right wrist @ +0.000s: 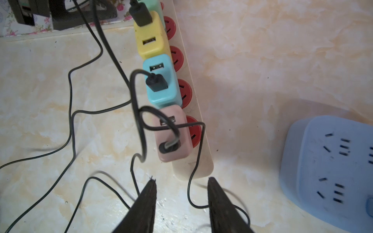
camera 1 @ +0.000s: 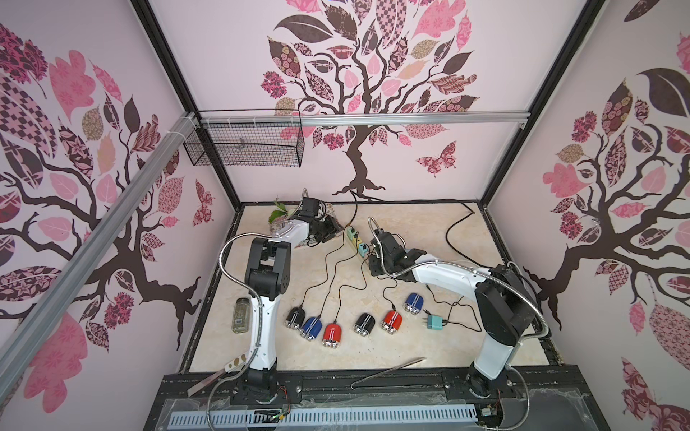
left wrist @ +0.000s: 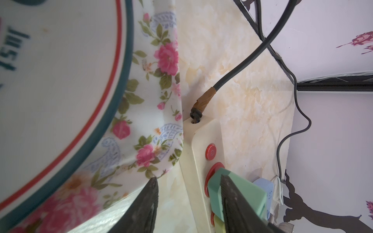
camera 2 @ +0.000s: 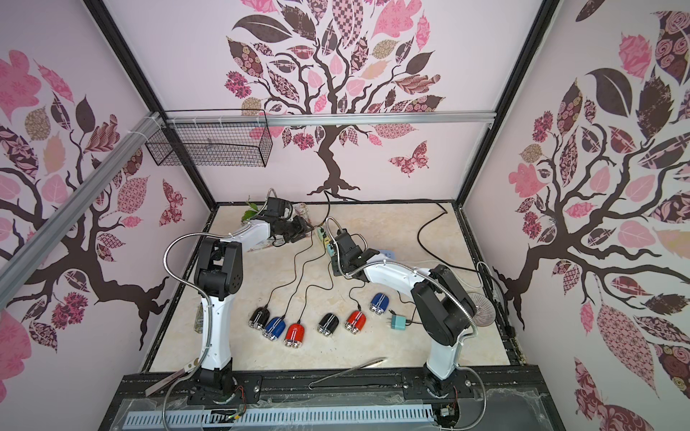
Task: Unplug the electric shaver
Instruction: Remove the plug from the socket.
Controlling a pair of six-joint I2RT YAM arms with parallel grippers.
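Right jaws apart near power strip (right wrist: 192,168)

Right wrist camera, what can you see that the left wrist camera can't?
Only the right wrist view shows the pink adapter at the strip's end and black USB plugs pushed into the adapters. Only the left wrist view shows the plate with its red and teal rim, the thick black cord wrapped in brown tape, and the round red button. Both show the cream power strip, its red sockets, the flowery cloth and the marble table.
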